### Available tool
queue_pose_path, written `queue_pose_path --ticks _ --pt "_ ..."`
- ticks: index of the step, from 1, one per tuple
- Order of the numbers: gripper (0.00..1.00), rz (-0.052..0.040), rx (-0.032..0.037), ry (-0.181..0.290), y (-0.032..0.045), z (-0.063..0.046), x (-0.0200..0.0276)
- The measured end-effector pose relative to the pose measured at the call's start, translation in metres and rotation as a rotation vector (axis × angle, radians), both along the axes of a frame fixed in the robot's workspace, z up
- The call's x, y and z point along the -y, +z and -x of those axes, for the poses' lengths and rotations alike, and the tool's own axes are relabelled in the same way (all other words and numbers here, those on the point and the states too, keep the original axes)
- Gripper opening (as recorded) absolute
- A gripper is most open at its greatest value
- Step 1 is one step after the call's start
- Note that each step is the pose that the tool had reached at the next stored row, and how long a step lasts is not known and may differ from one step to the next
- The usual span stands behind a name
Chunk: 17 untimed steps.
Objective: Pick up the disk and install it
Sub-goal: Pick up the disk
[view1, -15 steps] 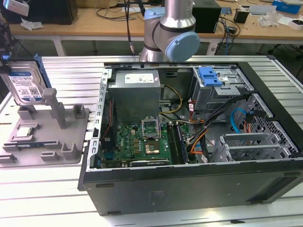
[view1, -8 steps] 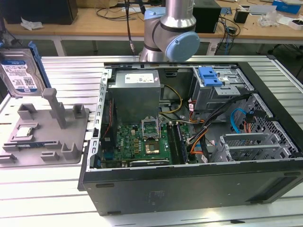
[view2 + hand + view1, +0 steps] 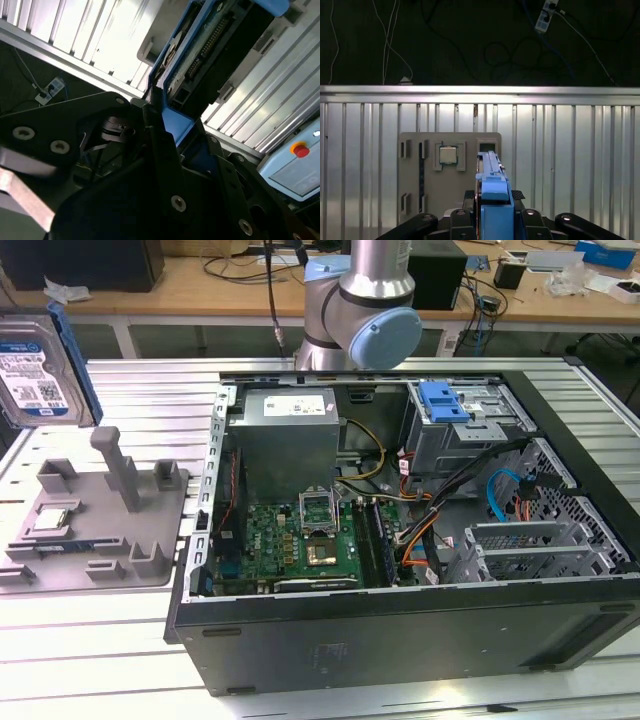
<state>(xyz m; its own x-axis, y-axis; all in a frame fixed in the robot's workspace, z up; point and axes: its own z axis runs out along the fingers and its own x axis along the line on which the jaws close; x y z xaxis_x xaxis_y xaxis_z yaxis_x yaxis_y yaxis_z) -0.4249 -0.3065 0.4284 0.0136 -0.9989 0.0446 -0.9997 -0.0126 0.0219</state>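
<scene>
The disk (image 3: 36, 372) hangs upright in the air at the exterior view's far left, above the grey fixture plate (image 3: 90, 525). Its silver face with the white-and-blue label is turned toward the camera, and its blue carrier frame runs along its edge. In the first wrist view the disk (image 3: 492, 185) shows edge-on, with my gripper (image 3: 492, 202) shut on it from both sides. The second wrist view shows the disk's (image 3: 220, 45) dark underside and blue frame rising out of my gripper (image 3: 172, 127), with a black finger (image 3: 159, 145) pressed against the frame.
The open computer case (image 3: 400, 620) lies on the slatted aluminium table (image 3: 100, 670). In its far corner is a grey drive cage topped by a blue latch piece (image 3: 445, 402). A small square CPU chip (image 3: 50, 522) sits on the fixture plate and also shows below the disk (image 3: 448, 155).
</scene>
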Motion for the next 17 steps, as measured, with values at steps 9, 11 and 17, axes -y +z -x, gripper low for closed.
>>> queue_pose_path --ticks 9,11,17 --pt "0.37 0.0000 0.0000 0.000 0.0350 0.000 0.0000" --pt "0.37 0.0000 0.0000 0.000 0.0437 0.000 0.0000" --pt "0.37 0.0000 0.0001 0.000 0.0616 0.000 0.0000"
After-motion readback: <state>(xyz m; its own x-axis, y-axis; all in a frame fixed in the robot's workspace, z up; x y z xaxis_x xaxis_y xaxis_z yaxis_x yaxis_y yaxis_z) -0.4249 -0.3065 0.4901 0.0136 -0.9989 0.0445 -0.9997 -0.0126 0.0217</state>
